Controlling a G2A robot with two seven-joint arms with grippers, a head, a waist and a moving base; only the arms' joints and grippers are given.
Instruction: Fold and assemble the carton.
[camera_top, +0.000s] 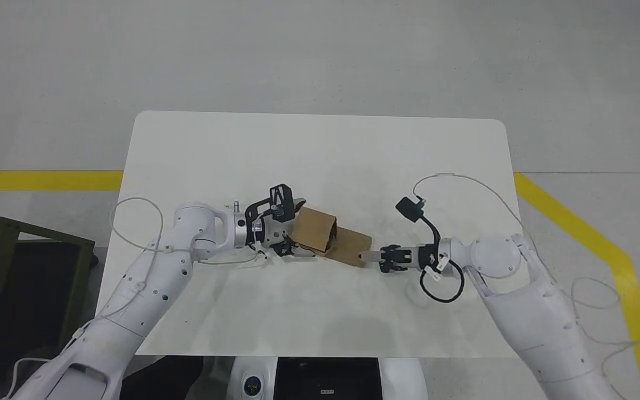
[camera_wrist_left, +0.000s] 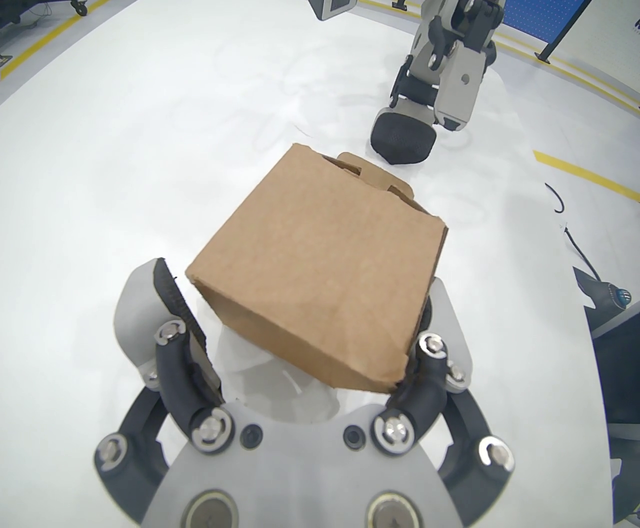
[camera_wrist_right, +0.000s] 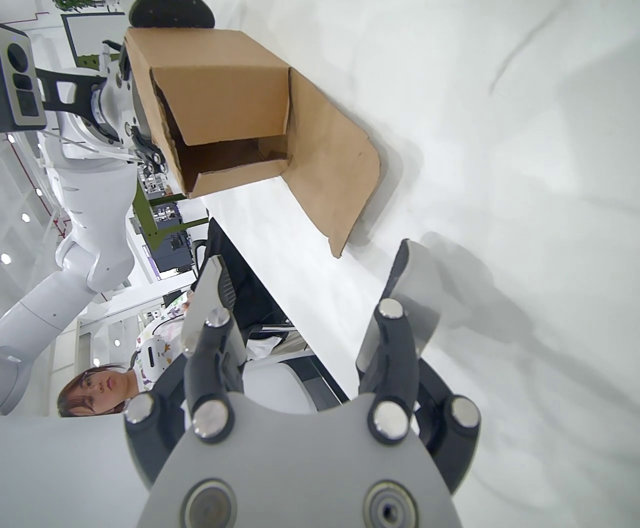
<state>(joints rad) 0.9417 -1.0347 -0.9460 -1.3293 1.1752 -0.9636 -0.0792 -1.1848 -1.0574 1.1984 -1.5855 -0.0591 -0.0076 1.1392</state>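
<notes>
Half-folded brown carton (camera_top: 322, 234) on the white table (camera_top: 400, 150), between two grippers.
The left gripper (camera_wrist_left: 297, 280) is spread around one end, one pad seemingly touching; the right gripper (camera_wrist_right: 310, 252), fingers apart and empty, sits near the flat open flap (camera_wrist_right: 335, 165).

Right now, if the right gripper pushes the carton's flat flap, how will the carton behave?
The flap would probably bend at its crease rather than resist, since it is thin single-layer cardboard. The carton looks empty and light, so it may slide on the smooth table unless braced.
</notes>
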